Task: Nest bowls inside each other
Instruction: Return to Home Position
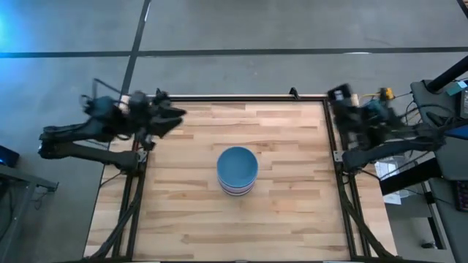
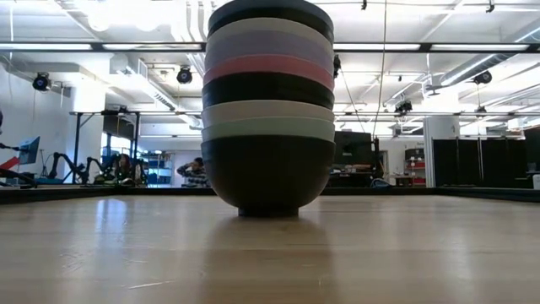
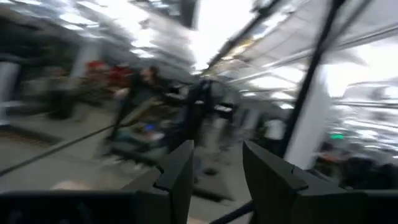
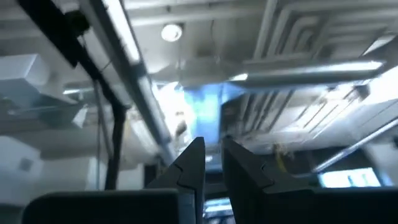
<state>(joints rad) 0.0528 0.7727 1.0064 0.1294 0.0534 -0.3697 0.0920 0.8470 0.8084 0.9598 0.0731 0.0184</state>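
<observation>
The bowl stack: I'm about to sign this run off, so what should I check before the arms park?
1. Stack of small round bowls upright on the light wooden table, blue bowl topmost: ok.
2. No loose bowl outside the stack: ok.
3. Every bowl fully seated: cannot tell; the low view cuts off the top.
4. Left end effector at the table's far left corner, clear of the stack, partly open, empty: ok.
5. Right end effector by the table's right edge, carrying no bowl: ok.

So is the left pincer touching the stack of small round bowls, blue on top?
Apart. The high view shows the left pincer at the table's left edge, bare wooden tabletop between it and the bowl stack.
</observation>
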